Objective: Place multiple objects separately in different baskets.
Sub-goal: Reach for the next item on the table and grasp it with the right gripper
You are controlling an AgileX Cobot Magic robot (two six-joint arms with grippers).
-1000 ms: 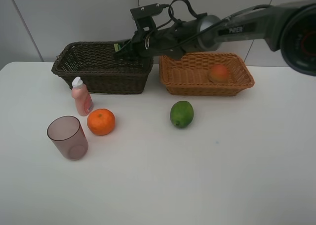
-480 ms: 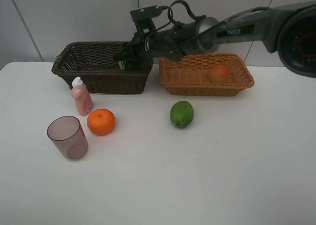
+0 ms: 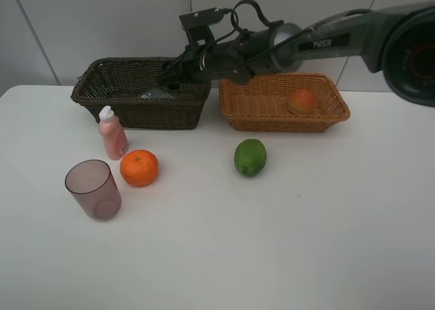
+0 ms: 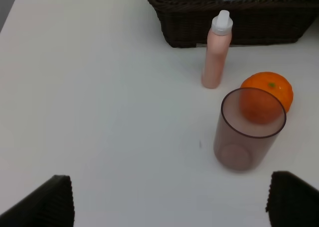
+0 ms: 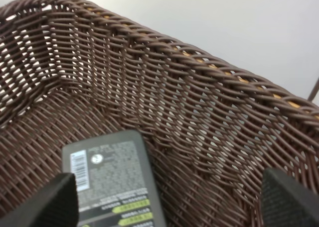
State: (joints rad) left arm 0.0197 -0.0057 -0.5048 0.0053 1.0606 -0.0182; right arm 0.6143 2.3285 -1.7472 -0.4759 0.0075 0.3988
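My right hand point(image 3: 168, 76) reaches across the middle and hangs over the right end of the dark basket point(image 3: 146, 114). Its fingers point(image 5: 59, 199) are spread wide and grip nothing. Below them the black bottle point(image 5: 112, 179) lies flat on the woven floor of that basket, label side up with a barcode showing. It lies close to one of my fingers, though I cannot tell whether the two touch. The lighter basket point(image 3: 272, 116) stands just beside the dark one, on its right, and the peach point(image 3: 301, 101) sits inside it toward the right end. My left hand point(image 4: 169, 202) hangs above the white table point(image 4: 99, 112), fingers wide apart and holding nothing. Ahead of it the cup point(image 4: 247, 132) stands upright with its mouth up. The orange point(image 4: 271, 90) sits just beside the cup and shows partly through its tinted wall. I cannot tell whether they touch. The pink bottle point(image 4: 217, 53), with its white cap, stands upright between those two and the front wall of the dark basket, near the wall but apart from it. The lime point(image 3: 250, 157) lies alone on the table in front of the lighter basket, well apart from the orange.
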